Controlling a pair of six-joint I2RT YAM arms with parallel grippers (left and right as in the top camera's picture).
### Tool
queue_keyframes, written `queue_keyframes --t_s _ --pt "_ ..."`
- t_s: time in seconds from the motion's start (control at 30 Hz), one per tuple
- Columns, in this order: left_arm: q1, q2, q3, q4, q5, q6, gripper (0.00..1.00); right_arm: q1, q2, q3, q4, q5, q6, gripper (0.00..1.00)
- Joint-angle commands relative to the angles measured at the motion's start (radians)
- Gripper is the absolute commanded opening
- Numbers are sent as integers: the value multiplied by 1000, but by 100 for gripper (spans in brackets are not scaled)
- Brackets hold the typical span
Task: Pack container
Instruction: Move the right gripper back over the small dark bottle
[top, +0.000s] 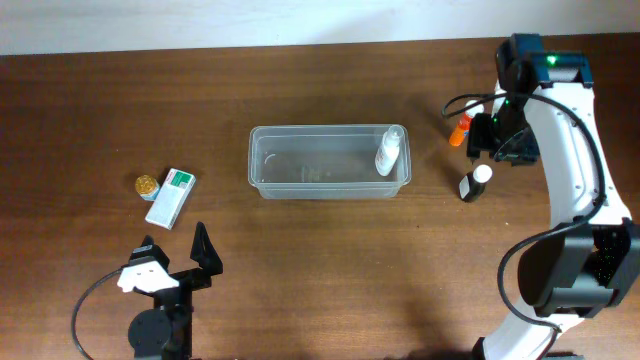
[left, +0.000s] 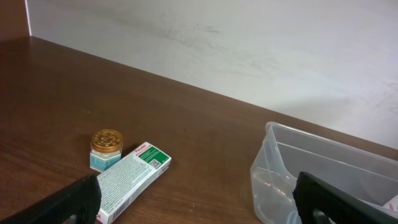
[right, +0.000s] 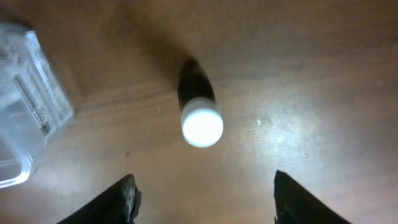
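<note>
While the clear container (top: 328, 160) sits mid-surface, long side running left to right, one white bottle (top: 389, 152) leans inside its right end; otherwise it looks empty. Right hand (right: 202, 193): fingers partly spread, holding nothing, poised above a small dark bottle with a white cap (right: 200, 118) that stands on the bare surface (top: 330, 270) just right of the container. The bottle shows ahead of the finger gap, not yet between the fingers. An orange, white-capped item (top: 460, 130) lies near the right arm, too small to identify. Left hand (left: 196, 208): spread fully, empty, parked at the near left. A white-and-green box (left: 132, 178) lies ahead of it with a gold-lidded jar (left: 106, 149) touching or just beside the box's far end; both are well apart from the container. Handling estimate for the container: thin-walled, translucent plastic, likely very light and somewhat flexible, with slick sides. It could skid or tip if an item knocks its wall on the way in. If it needs steadying or shifting, the rolled rim looks the best purchase, pinched over a short end or near a rounded corner where the wall is stiffest; the middle of a long wall would probably bow. Items are better lowered from above than pushed across the rim.
</note>
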Motion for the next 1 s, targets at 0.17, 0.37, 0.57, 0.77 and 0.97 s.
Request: queue_keyframes --t_s 0.17,0.37,0.57,0.77,0.97 --pt "6 -9 -7 3 11 8 99 -60 -36 -198 184 -73 -64 71" --pt "6 -9 -7 3 11 8 99 -82 -36 -337 337 -98 -98 72" --pt "6 -9 -7 3 11 8 99 -80 -36 -422 445 -110 -120 71" --pt "6 -9 -7 3 11 8 99 -80 -36 -433 477 -109 -123 55" --pt "6 -9 -7 3 11 8 99 -80 -36 -433 488 -109 -123 28"
